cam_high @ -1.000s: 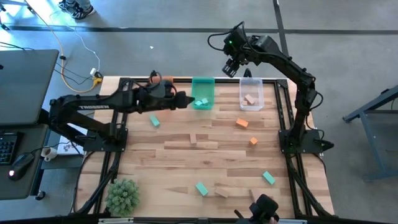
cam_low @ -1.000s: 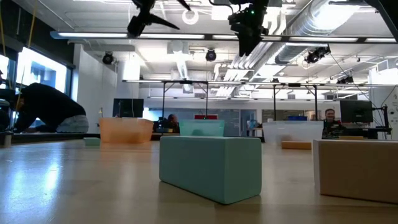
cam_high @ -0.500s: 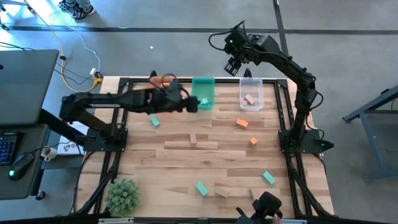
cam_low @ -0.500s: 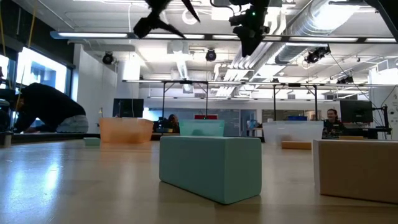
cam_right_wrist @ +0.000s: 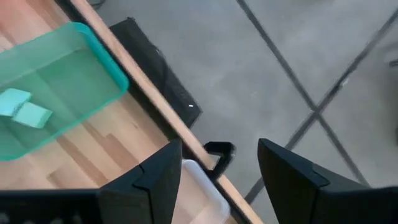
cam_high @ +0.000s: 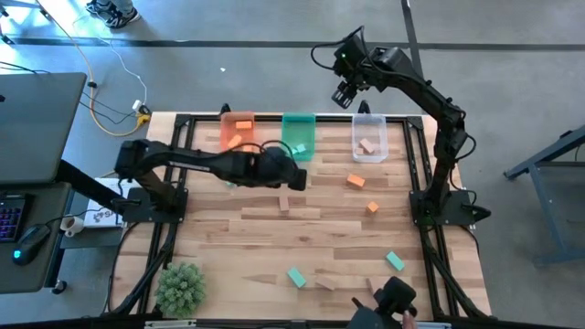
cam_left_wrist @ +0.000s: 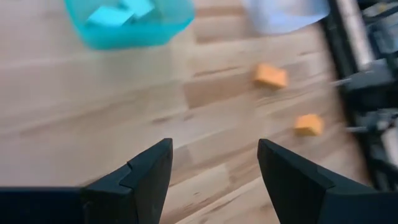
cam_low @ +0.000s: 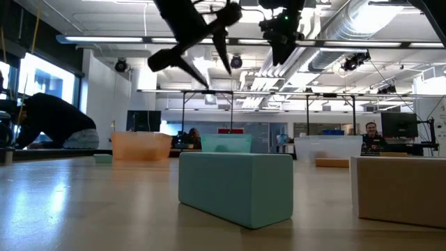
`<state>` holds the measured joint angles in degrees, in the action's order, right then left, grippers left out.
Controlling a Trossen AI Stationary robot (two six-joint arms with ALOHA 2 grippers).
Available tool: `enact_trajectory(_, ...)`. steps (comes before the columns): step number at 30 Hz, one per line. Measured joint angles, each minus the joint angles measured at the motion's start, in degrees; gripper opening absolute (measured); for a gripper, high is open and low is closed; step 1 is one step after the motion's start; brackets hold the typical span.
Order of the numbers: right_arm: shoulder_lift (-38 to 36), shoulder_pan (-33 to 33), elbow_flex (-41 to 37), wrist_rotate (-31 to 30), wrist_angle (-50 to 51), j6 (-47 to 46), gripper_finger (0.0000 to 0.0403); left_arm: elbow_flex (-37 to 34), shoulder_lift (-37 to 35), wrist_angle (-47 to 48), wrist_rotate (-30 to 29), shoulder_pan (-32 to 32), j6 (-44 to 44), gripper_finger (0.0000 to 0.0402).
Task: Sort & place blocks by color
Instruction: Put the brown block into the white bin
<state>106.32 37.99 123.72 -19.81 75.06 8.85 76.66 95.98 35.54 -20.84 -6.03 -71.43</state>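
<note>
The left gripper (cam_high: 294,176) is in the middle of the high view, over the wooden worktop (cam_high: 311,247), just below the green bin (cam_high: 298,136). Its two fingers (cam_left_wrist: 140,180) are spread apart and nothing is between them. The right gripper (cam_high: 342,97) hangs at the upper middle of the high view, just past the back edge of the worktop, next to the clear bin (cam_high: 369,139). Its fingers are spread apart too, with nothing in them.

Three bins sit in a row at the top of the worktop. The orange bin (cam_high: 238,130) has orange blocks (cam_high: 243,125) in it. The green bin has teal blocks (cam_left_wrist: 118,11) in it. The clear bin has a tan block (cam_high: 367,145) in it.

More blocks lie loose on the worktop. Two orange blocks (cam_high: 356,181) lie right of the middle. Tan blocks (cam_high: 283,203) lie in the middle and near the bottom. Teal blocks (cam_high: 296,276) lie near the bottom, and one big teal block (cam_low: 235,187) fills the middle of the low view.
</note>
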Motion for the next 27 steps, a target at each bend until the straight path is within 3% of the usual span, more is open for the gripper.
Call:
enact_trajectory(10, 0.0, 0.53, 0.0, 0.96, 0.01, 0.12, 0.0199, 0.0, 8.15, 1.37, 2.22, 1.91, -9.93, 0.0223)
enact_trajectory(27, 0.02, 0.66, -0.04, 1.92, 0.14, 0.18, 0.0199, -0.02, 14.96, 5.41, 4.92, 4.04, -16.64, 0.0223)
